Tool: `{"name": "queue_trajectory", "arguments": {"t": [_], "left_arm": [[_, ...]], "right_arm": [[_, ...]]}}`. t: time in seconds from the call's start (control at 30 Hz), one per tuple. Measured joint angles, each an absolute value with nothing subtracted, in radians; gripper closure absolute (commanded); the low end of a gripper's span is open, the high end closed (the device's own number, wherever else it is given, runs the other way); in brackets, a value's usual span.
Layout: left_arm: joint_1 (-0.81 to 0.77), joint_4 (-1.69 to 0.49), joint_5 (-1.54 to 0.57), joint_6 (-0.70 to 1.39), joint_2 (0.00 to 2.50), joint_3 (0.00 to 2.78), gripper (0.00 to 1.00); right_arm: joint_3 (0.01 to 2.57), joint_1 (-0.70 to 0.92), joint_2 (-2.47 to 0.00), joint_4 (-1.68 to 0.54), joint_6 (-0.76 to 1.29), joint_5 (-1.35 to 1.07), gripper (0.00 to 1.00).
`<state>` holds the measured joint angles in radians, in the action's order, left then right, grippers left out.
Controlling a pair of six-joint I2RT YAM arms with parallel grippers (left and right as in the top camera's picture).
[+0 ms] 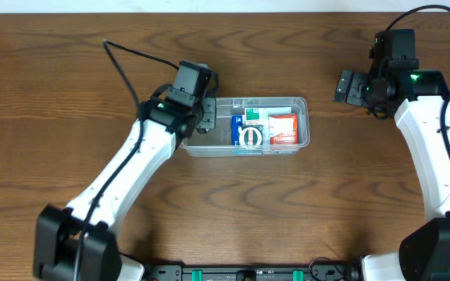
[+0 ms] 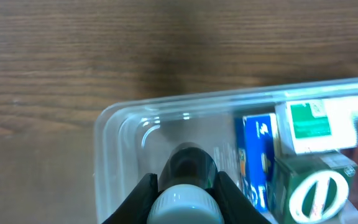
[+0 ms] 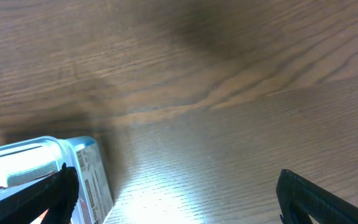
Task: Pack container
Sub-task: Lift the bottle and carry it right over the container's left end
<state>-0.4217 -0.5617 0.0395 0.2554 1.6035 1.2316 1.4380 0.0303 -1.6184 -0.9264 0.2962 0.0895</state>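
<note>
Overhead: one container [image 1: 219, 143], a clear tub, lies mid-table [image 1: 69, 94], long side running left to right. Four boxes sit packed in its right two-thirds: blue box [image 1: 237, 129], green-and-white box [image 1: 253, 117], dark green box [image 1: 250, 139] with a round white mark, red box [image 1: 283, 129]. The left end is bare. The left gripper [image 1: 203, 115] is over that bare end. The right gripper [image 1: 348, 86] hangs well apart from the tub, to its right and farther back. Left wrist: the jaws pinch one small bottle [image 2: 188, 168], dark body with a pale cap, held above the tub's empty left corner; I cannot tell whether it touches the floor. The blue box stands just to its right. Right wrist: the fingers [image 3: 36, 196] are spread wide with nothing between them, bare wood below and one tub corner at the lower left. Judgement: the tub looks thin-walled, light and slick, with sides likely to flex. Take hold at the rim on a short end, or steady it there. A sideways nudge would probably slide it on the wood.
</note>
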Motion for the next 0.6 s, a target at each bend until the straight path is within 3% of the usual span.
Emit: {"name": "queue_trajectory", "arguments": {"t": [0.6], "left_arm": [[-0.447, -0.523, 0.046, 0.279, 1.742, 1.232, 0.76]], "right_arm": [[1.438, 0.030, -1.618, -0.926, 0.296, 0.089, 0.01]]}}
